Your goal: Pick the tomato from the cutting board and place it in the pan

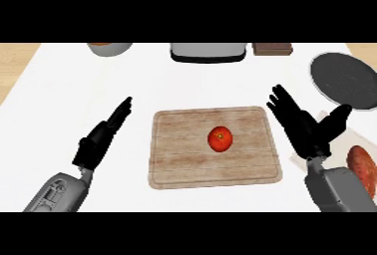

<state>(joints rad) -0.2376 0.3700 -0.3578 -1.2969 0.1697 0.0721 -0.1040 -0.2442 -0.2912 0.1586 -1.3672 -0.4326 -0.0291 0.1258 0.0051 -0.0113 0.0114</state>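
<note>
Head view shows the right hand (307, 127) just off the right edge of the cutting board (215, 148), fingers straight and spread, thumb held apart toward the right — open, holding nothing. Its grey forearm comes up from the lower right. Across the board, the left hand (99, 137) shows near the board's left side but apart from it, turned edge-on, fingers straight and pointing up and away; it too is open and holds nothing.

Between the two hands lies the wooden cutting board, flat on the white desk (66, 84). On it, a little right of its middle, sits the tomato (220, 139) — red, with a small dark stem mark on top, untouched by either hand.

Beyond the right hand, toward the upper right, rests the pan (344, 78), dark grey and round with a pale rim, well apart from the tomato. At the right edge, near the right forearm, a reddish-brown oblong thing (364, 167) lies on a pale mat. Along the far edge stand a grey bowl (110, 48), a grey box-like appliance (208, 52) and a brown block (273, 49).
</note>
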